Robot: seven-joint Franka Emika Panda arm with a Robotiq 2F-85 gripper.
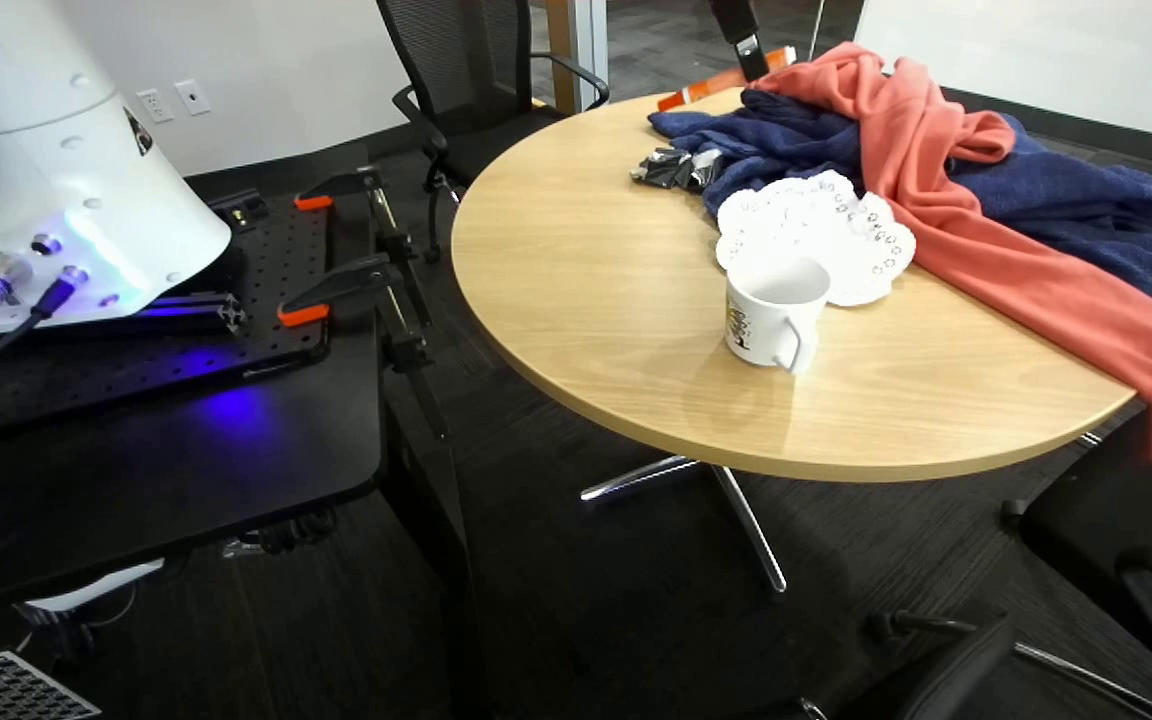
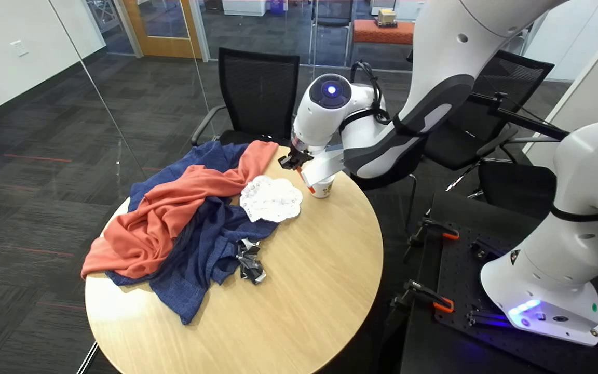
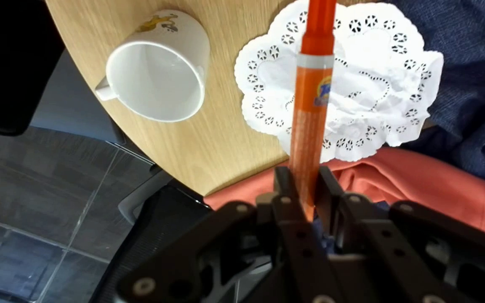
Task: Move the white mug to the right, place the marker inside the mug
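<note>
Apparently stiff but breakable, the white, round, ceramic-looking mug stands left in the wrist view on the pale wooden table; rightward, the black gripper pinches the slim orange plastic marker, likely light and slick, sensibly near one end.

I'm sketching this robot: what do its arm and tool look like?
The arm is white with rounded segments, dark grey trim, black bands and black cables; a round dark cap bears a bluish light. The tool is mostly black, with two fingers and pale screw heads.
</note>
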